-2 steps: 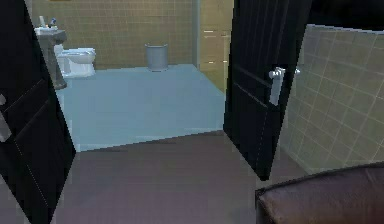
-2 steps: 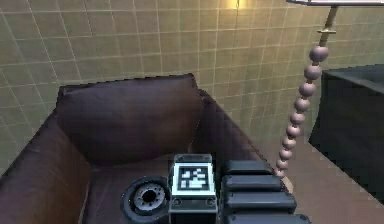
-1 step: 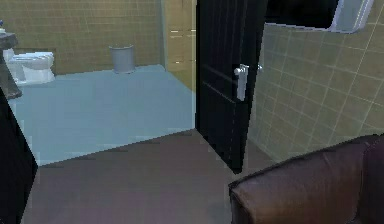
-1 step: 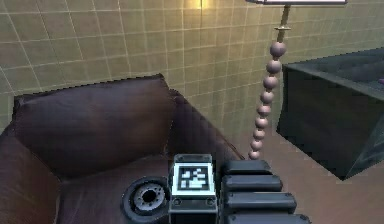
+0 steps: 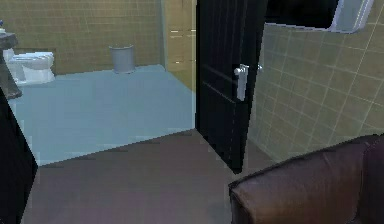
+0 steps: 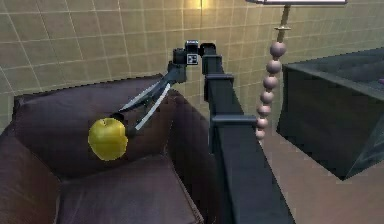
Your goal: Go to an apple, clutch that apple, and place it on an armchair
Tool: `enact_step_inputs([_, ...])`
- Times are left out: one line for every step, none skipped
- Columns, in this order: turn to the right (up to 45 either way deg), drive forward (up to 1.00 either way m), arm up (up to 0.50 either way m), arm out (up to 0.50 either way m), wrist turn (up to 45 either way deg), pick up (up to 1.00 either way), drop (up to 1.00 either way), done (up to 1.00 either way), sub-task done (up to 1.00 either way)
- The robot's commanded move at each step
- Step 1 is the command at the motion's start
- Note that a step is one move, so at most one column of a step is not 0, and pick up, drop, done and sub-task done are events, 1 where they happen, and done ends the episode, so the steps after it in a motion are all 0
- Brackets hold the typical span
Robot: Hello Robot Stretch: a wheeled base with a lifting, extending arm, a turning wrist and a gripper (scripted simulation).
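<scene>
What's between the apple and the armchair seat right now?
Nothing, as the arm side view shows: the apple hangs at the gripper above the seat of the armchair, with only bare brown cushion under it.

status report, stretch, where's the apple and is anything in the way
Jaws hold the apple, clear of surfaces. Apple above the armchair seat, not yet set down. Nothing between them.

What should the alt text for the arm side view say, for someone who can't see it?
A yellow-green apple is at the fingertips of the end effector, in front of a brown armchair's back; it is held there. The dark arm rises from the bottom edge, with a beaded lamp pole by the tan tiled wall.
</scene>
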Motion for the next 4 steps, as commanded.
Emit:
enact_step_inputs([0.0, 0.0, 0.0, 0.0, 39.0, 0.0, 0.0, 0.0, 0.0])
enact_step_inputs([0.0, 0.0, -0.26, 0.0, 0.0, 0.0, 0.0, 0.0, 0.0])
enact_step_inputs([0.0, 0.0, -0.32, 0.0, 0.0, 0.0, 0.0, 0.0, 0.0])
enact_step_inputs([0.0, 0.0, 0.0, 0.0, 0.0, 0.0, 1.0, 0.0, 0.0])
